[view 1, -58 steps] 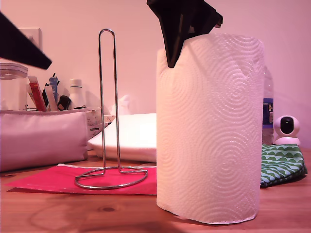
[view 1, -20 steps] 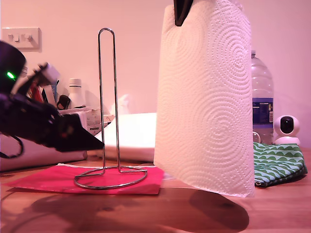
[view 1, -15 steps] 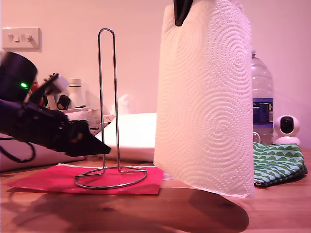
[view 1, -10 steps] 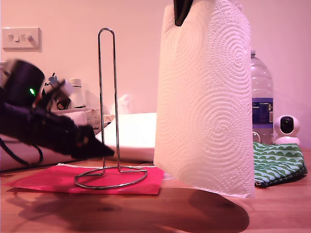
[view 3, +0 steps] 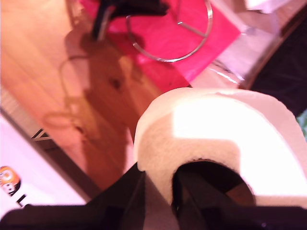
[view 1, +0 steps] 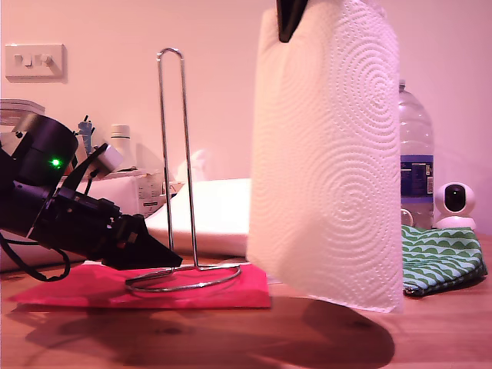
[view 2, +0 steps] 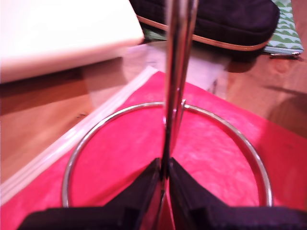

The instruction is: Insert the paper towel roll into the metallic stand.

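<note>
My first gripper (view 1: 165, 260) reaches in low from the exterior view's left, and its jaws are pinched tight on the foot of the metallic stand (view 1: 175, 165); in the first wrist view the two dark fingers (view 2: 144, 189) close on the chrome upright just above the ring base. The stand rests on a red mat (view 1: 92, 292) on the wooden worktop (view 1: 231, 338), its hairpin loop leaning slightly, its ring base seeming a little raised toward the exterior view's right. My second gripper (view 1: 290, 17) comes down from the top of the exterior view and holds the paper towel roll (view 1: 327, 154) by its upper rim: in the second wrist view one finger (view 3: 189, 191) sits inside the cardboard core and the other outside, the paper wall nipped between them. The roll hangs clear of the worktop, tilted a little, with its shadow beneath it, to the exterior view's right of the stand and well apart from it, not yet over the loop. Behind the roll, at the exterior view's right, stand a water bottle (view 1: 415, 161), a small white camera (view 1: 453, 204) and a green patterned cloth (view 1: 442, 257). A white folded bag (view 1: 215, 215) lies beyond the stand, and a light switch (view 1: 32, 61) is on the wall at the far left.
</note>
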Controlling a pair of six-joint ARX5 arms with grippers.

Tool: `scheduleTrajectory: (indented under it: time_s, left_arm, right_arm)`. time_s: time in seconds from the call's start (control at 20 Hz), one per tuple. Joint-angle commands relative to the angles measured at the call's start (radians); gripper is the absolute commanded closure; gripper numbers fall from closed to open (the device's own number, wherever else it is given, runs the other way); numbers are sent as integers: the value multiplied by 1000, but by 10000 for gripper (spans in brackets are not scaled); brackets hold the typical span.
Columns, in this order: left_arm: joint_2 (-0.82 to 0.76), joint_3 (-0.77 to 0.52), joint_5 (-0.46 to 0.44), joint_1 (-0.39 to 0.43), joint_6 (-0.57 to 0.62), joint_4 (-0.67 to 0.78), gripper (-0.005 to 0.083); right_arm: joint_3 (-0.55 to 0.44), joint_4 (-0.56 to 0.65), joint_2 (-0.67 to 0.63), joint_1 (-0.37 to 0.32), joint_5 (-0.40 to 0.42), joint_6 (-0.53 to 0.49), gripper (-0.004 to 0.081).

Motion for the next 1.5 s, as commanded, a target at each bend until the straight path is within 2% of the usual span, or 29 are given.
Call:
scheduleTrajectory:
  time_s: [0.0,0.25,0.45,0.65,0.95,1.25,1.45]
  left_arm:
    - [-13,-13,19,-27,-2,-48,794]
    - [-23,-13,13,-80,60,-185,794]
    - [-82,-15,-32,-110,109,-267,794]
    - [-111,-17,-40,-146,134,-350,794]
    - [-112,-24,-120,-225,183,-410,794]
    - [-112,-24,-154,-270,208,-462,794]
    - [-112,-24,-208,-303,212,-478,794]
  right_arm:
    - [-2,5,-8,-4,3,-4,783]
    - [-2,5,-8,-12,3,-3,783]
    - [-1,5,-8,-14,5,-3,783]
    - [-1,5,-8,-26,30,-2,783]
    - [5,5,-30,-47,31,3,783]
    - [75,5,-101,-52,29,37,783]
    - [138,5,-148,-52,31,52,783]
